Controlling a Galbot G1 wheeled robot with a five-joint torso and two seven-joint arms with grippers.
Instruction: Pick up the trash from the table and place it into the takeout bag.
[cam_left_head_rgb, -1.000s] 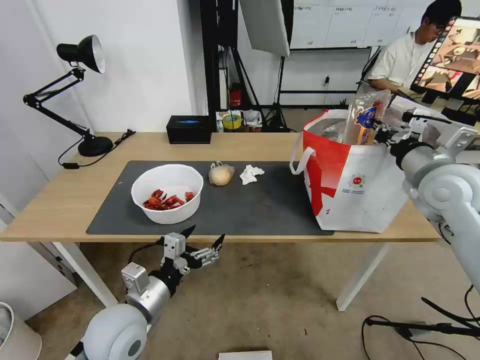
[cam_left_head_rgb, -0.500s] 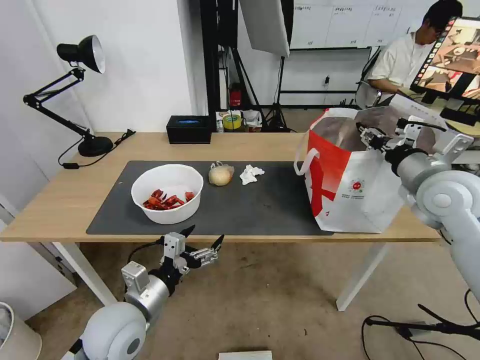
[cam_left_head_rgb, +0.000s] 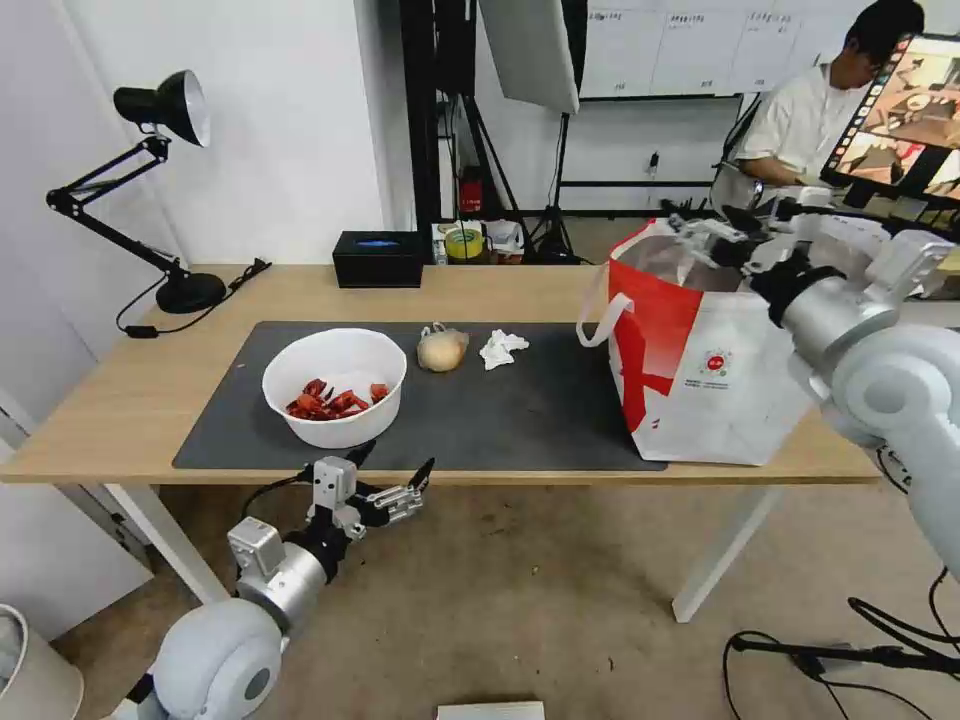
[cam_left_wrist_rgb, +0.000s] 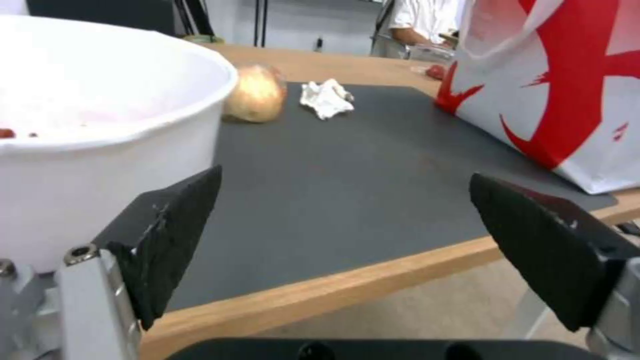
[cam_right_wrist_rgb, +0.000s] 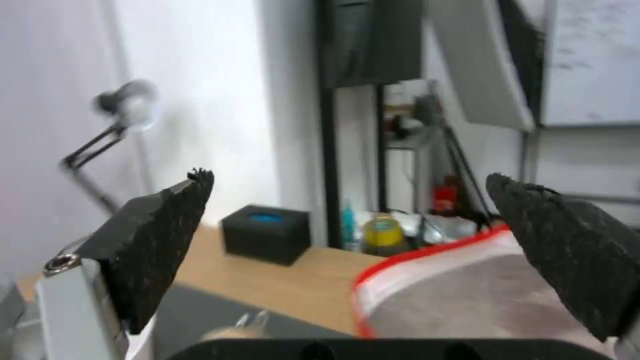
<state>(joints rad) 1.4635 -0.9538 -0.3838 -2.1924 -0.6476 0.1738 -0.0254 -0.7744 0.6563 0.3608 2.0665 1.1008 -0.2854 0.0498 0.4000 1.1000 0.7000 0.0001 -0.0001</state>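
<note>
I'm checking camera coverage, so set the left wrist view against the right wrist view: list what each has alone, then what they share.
Left wrist view alone: the white bowl close beside the open left claw, the crumpled tissue, and the bag's red and white outer side.

Right wrist view alone: the desk lamp and the silver lining in the takeout bag's mouth, below the open right claw.

Both: the wooden table, the dark mat, the bag, the black tissue box, and probably the beige wrapped lump.

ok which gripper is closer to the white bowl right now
Left. The left gripper sits open just off the table edge in front of the white bowl. The right gripper is open far across the table, above the takeout bag.
</note>
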